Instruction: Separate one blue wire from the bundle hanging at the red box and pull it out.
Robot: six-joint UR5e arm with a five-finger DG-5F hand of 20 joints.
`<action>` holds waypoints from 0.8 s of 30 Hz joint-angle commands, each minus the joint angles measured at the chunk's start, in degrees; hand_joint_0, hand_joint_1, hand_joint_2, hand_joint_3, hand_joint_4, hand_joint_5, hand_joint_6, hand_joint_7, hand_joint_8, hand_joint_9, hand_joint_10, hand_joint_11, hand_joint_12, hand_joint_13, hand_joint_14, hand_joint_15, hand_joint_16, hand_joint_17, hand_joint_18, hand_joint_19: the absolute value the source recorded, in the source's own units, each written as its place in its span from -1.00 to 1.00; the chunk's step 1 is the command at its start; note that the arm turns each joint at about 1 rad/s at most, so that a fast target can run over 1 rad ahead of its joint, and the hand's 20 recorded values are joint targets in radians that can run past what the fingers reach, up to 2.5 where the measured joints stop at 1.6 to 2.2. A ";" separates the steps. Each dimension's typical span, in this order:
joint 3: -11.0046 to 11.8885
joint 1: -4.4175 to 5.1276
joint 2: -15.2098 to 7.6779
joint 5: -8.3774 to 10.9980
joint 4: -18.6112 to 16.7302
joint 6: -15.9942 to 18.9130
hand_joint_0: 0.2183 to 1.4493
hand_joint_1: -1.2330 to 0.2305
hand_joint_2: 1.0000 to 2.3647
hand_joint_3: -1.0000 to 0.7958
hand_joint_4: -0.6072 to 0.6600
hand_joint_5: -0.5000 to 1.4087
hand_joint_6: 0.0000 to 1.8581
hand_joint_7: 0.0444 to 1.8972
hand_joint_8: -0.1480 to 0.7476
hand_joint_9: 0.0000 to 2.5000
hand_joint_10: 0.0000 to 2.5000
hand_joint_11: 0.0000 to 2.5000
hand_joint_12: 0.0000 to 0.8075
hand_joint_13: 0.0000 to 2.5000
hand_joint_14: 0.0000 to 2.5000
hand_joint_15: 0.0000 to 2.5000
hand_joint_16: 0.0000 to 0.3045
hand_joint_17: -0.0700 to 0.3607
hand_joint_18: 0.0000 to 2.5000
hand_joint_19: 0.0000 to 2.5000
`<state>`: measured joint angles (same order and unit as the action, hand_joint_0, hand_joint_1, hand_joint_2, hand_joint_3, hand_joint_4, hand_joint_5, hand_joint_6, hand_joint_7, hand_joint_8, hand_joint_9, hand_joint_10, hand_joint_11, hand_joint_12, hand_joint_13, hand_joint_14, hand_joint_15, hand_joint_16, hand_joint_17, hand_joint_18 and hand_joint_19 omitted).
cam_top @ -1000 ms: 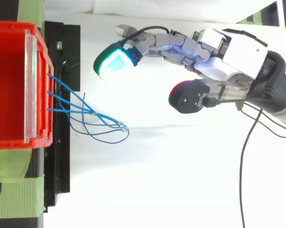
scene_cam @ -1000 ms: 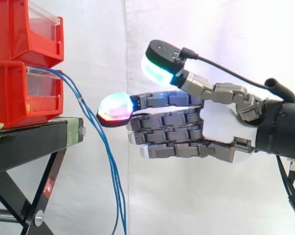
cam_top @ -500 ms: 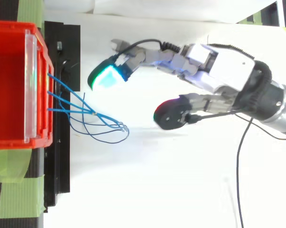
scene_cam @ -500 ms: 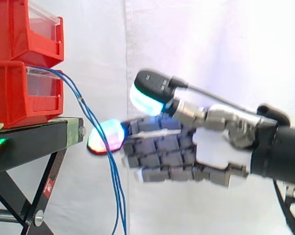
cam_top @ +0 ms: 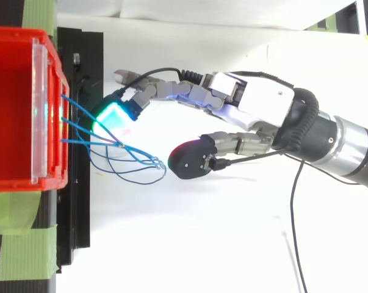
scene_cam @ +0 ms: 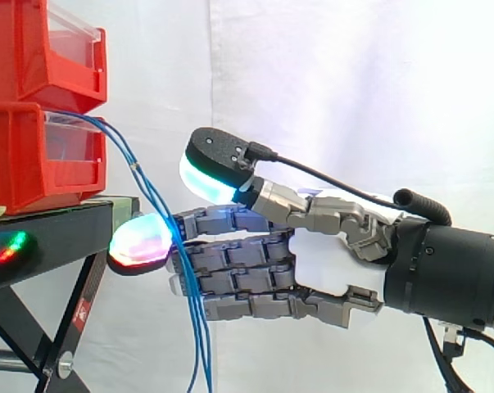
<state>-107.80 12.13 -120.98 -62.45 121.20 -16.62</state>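
Observation:
Several thin blue wires (scene_cam: 137, 169) come out of the lower red box (scene_cam: 29, 164) and hang down past the stand's edge. From above, the same bundle (cam_top: 120, 145) fans out from the red box (cam_top: 13, 110) and is gathered at a small tie. My hand (scene_cam: 328, 262) reaches in from the right with straight fingers, and the wires cross in front of them. One glowing fingertip (scene_cam: 138, 242) sits beside the stand. The thumb pad (scene_cam: 214, 164) stays raised above the fingers. In the top view the bundle lies between the lit fingertip (cam_top: 113, 116) and the thumb (cam_top: 191, 161), unpinched.
A second red bin (scene_cam: 46, 49) is stacked on the lower one. Both rest on a black stand (scene_cam: 50, 237) with angled legs. Green tape (cam_top: 19, 244) marks the stand's surface. A white curtain hangs behind.
The hand has moved left toward the red box and dropped lower. Its fingertips have gone from clear of the wires to reaching past them, and the thumb has come closer to the bundle.

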 commanded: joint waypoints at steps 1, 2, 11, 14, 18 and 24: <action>0.14 0.00 -0.05 -0.04 0.61 0.01 -0.47 0.06 -1.00 -0.44 0.32 -0.75 -0.46 -0.25 -0.13 -1.00 -1.00 -1.00 -0.13 -0.99 -1.00 -0.87 -0.62 -0.06 -1.00 -0.74; 0.05 0.00 0.04 -0.13 0.79 0.01 -0.47 0.06 -1.00 -0.44 0.32 -0.75 -0.46 -0.25 -0.13 -1.00 -1.00 -1.00 -0.13 -0.99 -1.00 -0.87 -0.62 -0.06 -1.00 -0.74; 0.84 0.18 -0.05 -0.22 0.35 0.01 -0.47 0.05 -1.00 -0.44 0.37 -0.74 -0.46 -0.20 -0.12 -1.00 -1.00 -1.00 -0.12 -0.97 -1.00 -0.86 -0.62 -0.06 -1.00 -0.72; 0.93 0.27 0.04 -0.74 0.35 0.01 -0.47 0.04 -1.00 -0.44 0.39 -0.73 -0.46 -0.17 -0.11 -1.00 -1.00 -1.00 -0.12 -0.95 -0.99 -0.85 -0.62 -0.06 -1.00 -0.72; 0.93 0.27 0.04 -1.18 0.35 0.01 -0.46 0.02 -1.00 -0.44 0.40 -0.72 -0.46 -0.14 -0.12 -1.00 -1.00 -0.99 -0.12 -0.93 -0.99 -0.85 -0.62 -0.06 -0.97 -0.70; 1.10 0.35 0.04 -1.18 0.35 0.01 -0.46 -0.07 -1.00 -0.44 0.45 -0.70 -0.46 -0.08 -0.05 -0.90 -1.00 -0.97 -0.08 -0.84 -1.00 -0.85 -0.62 -0.06 -0.85 -0.71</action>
<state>-106.84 12.46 -120.95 -63.60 121.55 -16.61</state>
